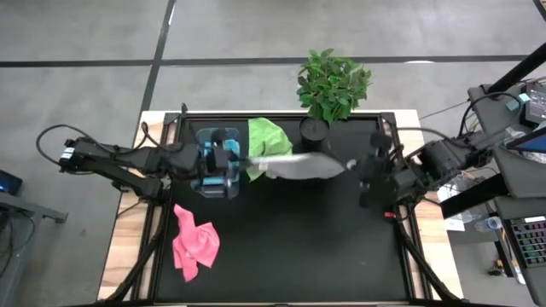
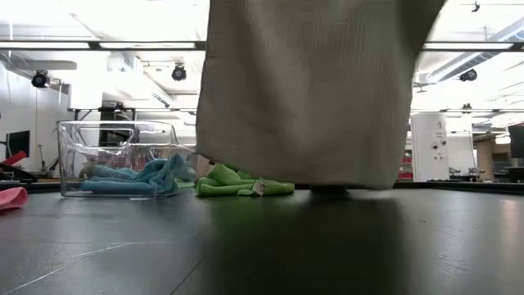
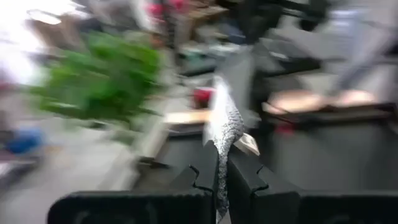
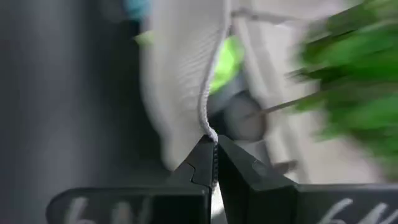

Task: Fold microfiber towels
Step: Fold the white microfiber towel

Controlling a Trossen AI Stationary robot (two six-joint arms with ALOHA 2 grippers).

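The grey-white towel (image 1: 299, 165) hangs stretched in the air between the two grippers, above the far middle of the black table (image 1: 281, 256). In the low view this towel (image 2: 315, 90) fills the centre like a curtain, hiding what stands behind it; its top edge is cut off by the frame, so neither gripper shows there. Both wrist views are blurred.

The left gripper (image 1: 247, 162) is pinched tight on the towel's left end, just right of the clear bin (image 1: 217, 162); its wrist view shows the cloth edge (image 3: 222, 127) rising from between the closed fingers (image 3: 205, 177). The right gripper (image 1: 351, 165) is likewise clamped on the right end, with the cloth's hem (image 4: 205, 93) caught between its fingers (image 4: 202, 165).

Counted: four towels can be told with certainty. One grey-white, held. One lime green towel (image 1: 266, 141) lies crumpled at the far edge, just right of the bin and partly under the held cloth. One pink towel (image 1: 194, 243) lies bunched near the table's left side, well apart from the others; the low view cuts it off at the left edge (image 2: 11, 197). Blue cloth (image 2: 135, 178) lies in the bin; whether it is one towel or two cannot be told, as the left arm covers much of it from above.

One bin. One potted plant (image 1: 331, 85) stands at the far edge, right of the green towel.
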